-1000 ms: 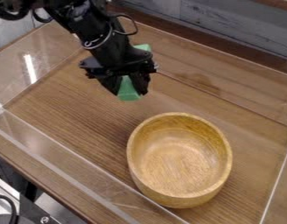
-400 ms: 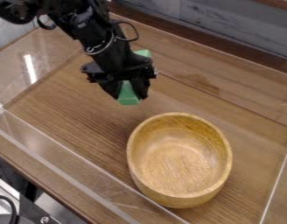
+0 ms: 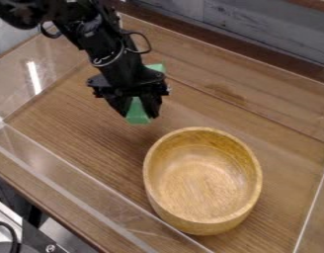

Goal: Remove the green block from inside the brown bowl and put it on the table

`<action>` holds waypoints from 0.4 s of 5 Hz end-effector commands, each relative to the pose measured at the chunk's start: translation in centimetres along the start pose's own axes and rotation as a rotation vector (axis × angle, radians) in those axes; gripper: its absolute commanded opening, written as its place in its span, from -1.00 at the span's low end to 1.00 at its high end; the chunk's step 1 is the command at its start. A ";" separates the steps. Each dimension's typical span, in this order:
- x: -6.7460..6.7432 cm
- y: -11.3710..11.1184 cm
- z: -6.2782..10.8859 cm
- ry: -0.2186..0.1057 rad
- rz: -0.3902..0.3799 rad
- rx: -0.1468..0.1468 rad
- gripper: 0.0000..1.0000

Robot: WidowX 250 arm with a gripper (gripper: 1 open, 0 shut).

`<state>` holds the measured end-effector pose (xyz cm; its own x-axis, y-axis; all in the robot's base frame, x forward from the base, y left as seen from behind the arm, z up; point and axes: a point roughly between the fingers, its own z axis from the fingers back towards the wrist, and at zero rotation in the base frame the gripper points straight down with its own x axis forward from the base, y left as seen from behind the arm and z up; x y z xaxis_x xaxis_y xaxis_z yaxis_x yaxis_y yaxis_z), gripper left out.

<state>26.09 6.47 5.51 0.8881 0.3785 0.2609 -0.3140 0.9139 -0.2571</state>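
Green block [image 3: 137, 112]: it has sunk lower with the arm since the earlier views, upper centre of frame, outside the brown bowl [image 3: 203, 181] at lower right; putting down on the table [image 3: 72, 126] likely remains. Gripper [image 3: 135, 103] pinches the block.

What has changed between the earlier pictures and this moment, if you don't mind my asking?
The gripper moved a little toward the camera's lower left, the green block travelling with it. The brown bowl stayed put.
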 end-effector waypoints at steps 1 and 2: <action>1.3 0.4 0.7 -0.026 -0.018 0.016 -1.00; 1.1 0.7 0.5 0.000 -0.019 0.027 -1.00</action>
<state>25.82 6.87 4.91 0.9080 0.3573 0.2187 -0.3068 0.9227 -0.2335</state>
